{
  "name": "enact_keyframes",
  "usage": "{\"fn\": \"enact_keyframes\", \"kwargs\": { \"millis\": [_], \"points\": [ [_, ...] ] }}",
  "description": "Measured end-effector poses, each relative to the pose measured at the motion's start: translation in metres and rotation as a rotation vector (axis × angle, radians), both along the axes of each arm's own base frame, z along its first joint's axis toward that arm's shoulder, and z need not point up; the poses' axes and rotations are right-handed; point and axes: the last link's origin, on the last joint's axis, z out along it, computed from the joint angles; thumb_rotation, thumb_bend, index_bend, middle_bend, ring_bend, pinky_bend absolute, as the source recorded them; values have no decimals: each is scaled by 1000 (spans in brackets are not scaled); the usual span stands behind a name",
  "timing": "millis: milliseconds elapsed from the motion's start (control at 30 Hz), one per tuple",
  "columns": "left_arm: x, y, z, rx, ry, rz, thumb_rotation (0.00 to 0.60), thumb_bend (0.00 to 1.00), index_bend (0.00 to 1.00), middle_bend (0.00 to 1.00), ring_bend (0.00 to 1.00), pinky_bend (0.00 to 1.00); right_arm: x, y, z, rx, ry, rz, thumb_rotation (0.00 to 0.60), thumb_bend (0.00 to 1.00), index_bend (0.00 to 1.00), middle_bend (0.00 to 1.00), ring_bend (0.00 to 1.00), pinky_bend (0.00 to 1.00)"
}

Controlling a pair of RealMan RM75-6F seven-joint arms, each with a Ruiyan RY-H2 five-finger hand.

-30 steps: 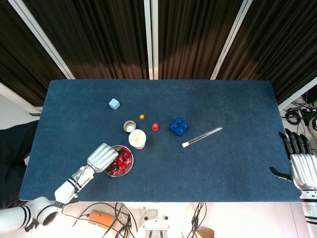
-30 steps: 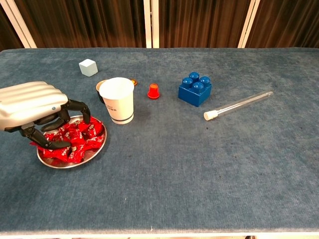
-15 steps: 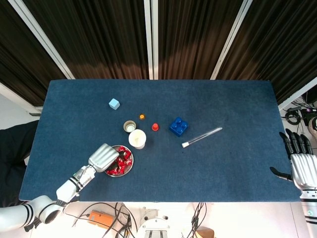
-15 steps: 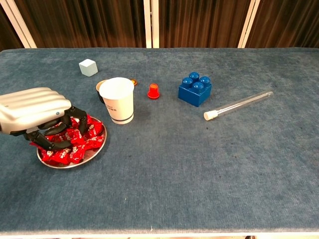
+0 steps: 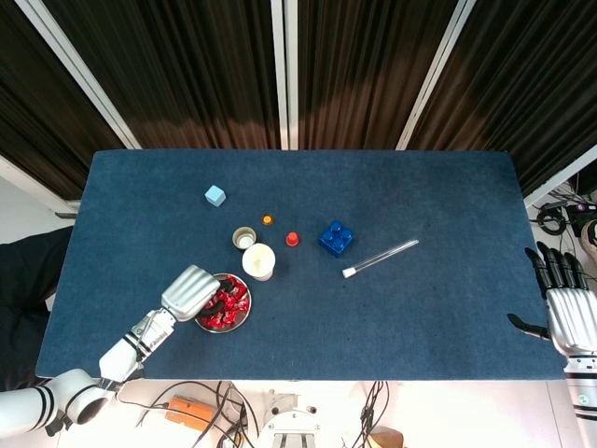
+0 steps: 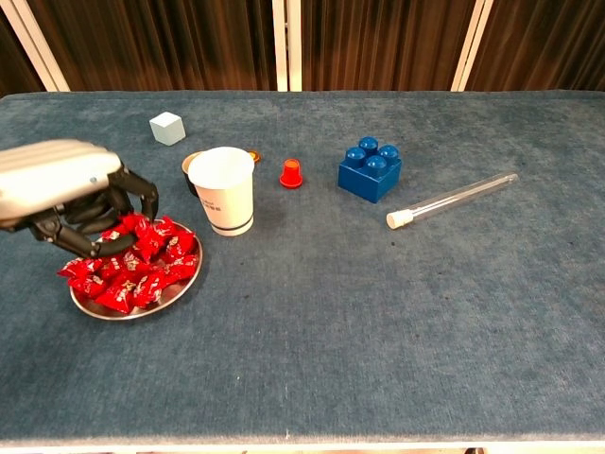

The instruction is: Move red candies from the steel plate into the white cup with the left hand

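Left hand (image 6: 59, 194): fingers (image 6: 128, 194) curled down over the back-left of the candies (image 6: 137, 270); can't tell if one is pinched, tips hidden under the palm. Candies piled on the steel plate (image 6: 180, 288), w/ the white cup (image 6: 223, 189) just beside it, so the carry is short. Right hand (image 5: 569, 313) idle just past the right table edge, fingers straight & apart, nothing in it.

The red candies (image 6: 132, 270) lie heaped in shiny wrappers on the steel plate (image 6: 181, 283) — a small round dish, flat on the tabletop near the front left edge. Just beyond its right rim stands the white cup (image 6: 223, 189), upright, mouth open, a dark band near its base — beside the plate, whether touching I cannot tell.
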Motion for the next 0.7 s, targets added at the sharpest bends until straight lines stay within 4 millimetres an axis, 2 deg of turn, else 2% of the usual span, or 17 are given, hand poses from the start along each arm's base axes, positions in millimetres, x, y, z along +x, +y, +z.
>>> {"fn": "enact_keyframes", "kwargs": {
  "millis": [100,300,467,700],
  "points": [
    [10,5,12,18,-60,12,600,549,615,860,819,752,0,0,1,-2,1,4,600,189,0,27,0,96],
    [36,35,26,95,-106,9,600,542,615,860,819,752,-1,-1,-1,3,-6,7,600,189,0,27,0,96],
    [58,56,18,92,-84,10,600,540,615,860,819,752,-3,1,0,0,-11,4,600,189,0,27,0,96],
    [65,71,2,105,31,19,600,518,608,855,806,752,-9,3,2,-6,-19,-11,600,189,0,27,0,97]
  ]
}}
